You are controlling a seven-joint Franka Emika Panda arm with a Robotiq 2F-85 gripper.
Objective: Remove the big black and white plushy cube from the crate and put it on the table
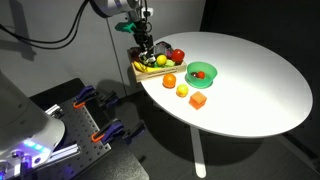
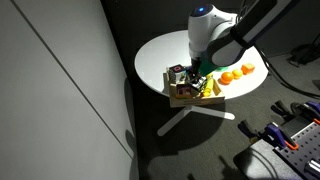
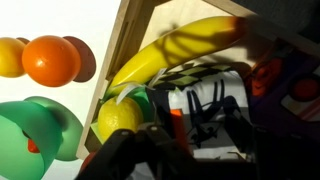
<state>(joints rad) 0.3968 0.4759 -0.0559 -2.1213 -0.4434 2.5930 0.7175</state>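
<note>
The big black and white plushy cube (image 3: pixel 205 105) sits in the crate (image 3: pixel 128 45) beside a banana. It also shows in an exterior view (image 2: pixel 177 73). The crate stands at the edge of the round white table (image 1: pixel 250 85), as both exterior views show (image 1: pixel 150 68) (image 2: pixel 185 95). My gripper (image 3: pixel 190 150) is just above the crate, open, with one finger on each side of the cube. It shows over the crate in both exterior views (image 1: pixel 144 47) (image 2: pixel 192 72). The cube's lower part is hidden by the fingers.
The crate also holds a banana (image 3: pixel 175 55), a lemon (image 3: pixel 120 115) and a red fruit (image 1: pixel 177 56). On the table next to it are a green bowl (image 1: pixel 200 72), an orange (image 1: pixel 170 81), a yellow fruit (image 1: pixel 182 91) and an orange block (image 1: pixel 198 100).
</note>
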